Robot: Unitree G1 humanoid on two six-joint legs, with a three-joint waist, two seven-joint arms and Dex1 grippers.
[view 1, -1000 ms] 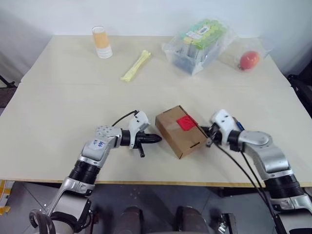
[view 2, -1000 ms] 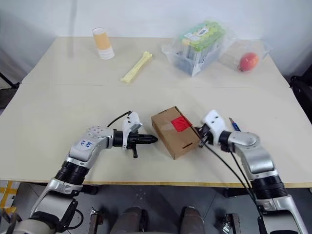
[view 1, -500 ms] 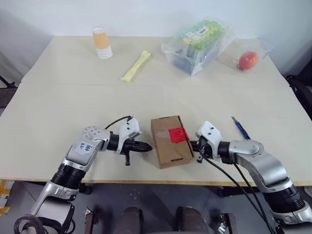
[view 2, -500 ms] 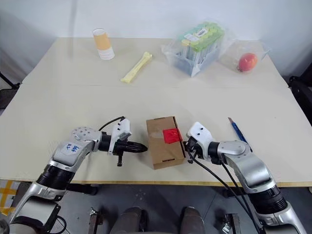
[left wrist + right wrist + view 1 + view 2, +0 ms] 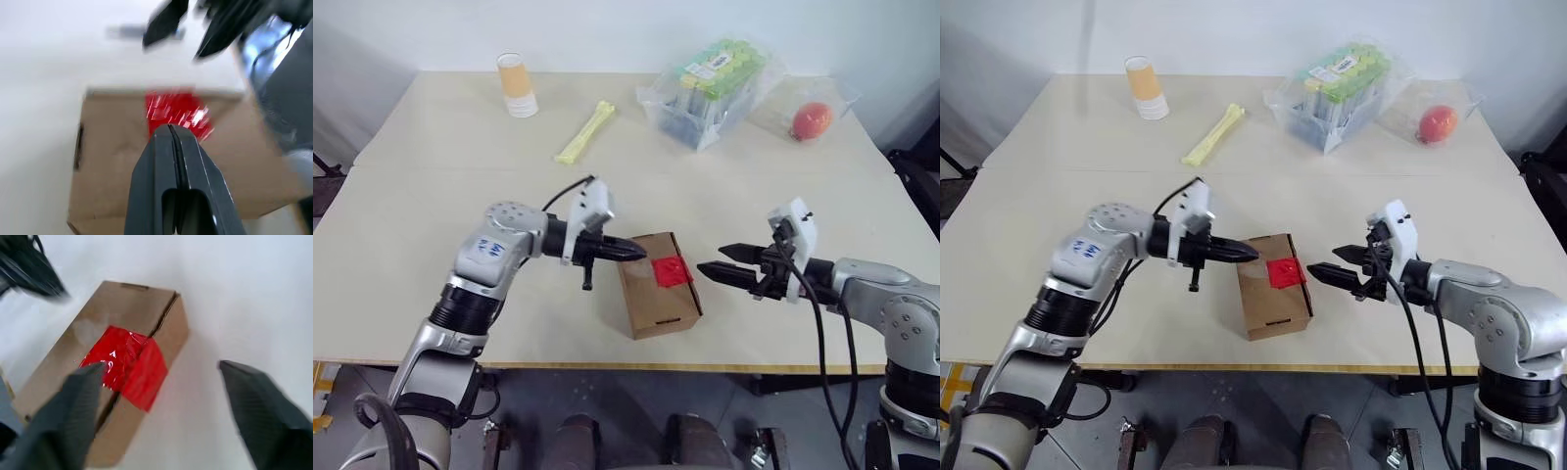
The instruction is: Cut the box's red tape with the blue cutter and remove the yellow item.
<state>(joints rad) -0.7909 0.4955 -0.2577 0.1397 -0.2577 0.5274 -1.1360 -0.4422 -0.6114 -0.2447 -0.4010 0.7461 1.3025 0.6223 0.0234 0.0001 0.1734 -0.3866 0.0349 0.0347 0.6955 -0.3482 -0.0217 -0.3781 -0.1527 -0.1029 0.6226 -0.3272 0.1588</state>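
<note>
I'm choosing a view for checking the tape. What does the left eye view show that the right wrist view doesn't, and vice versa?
Left eye: the orange cup, bone-shaped stick and clear container. Right wrist: the red tape folding over the box lid seam onto its side. Both: box, tape, open right gripper.

The 2 head views look forward and down from above the table (image 5: 431, 196), taking in its whole top from near edge to far wall; both share the box (image 5: 656, 299) between the arms. Left wrist view looks along shut fingers (image 5: 171, 161), close over the box (image 5: 122, 147), facing the right gripper (image 5: 188, 29). Right wrist view looks between spread fingers (image 5: 73, 406), close on the red tape (image 5: 129, 364).
</note>
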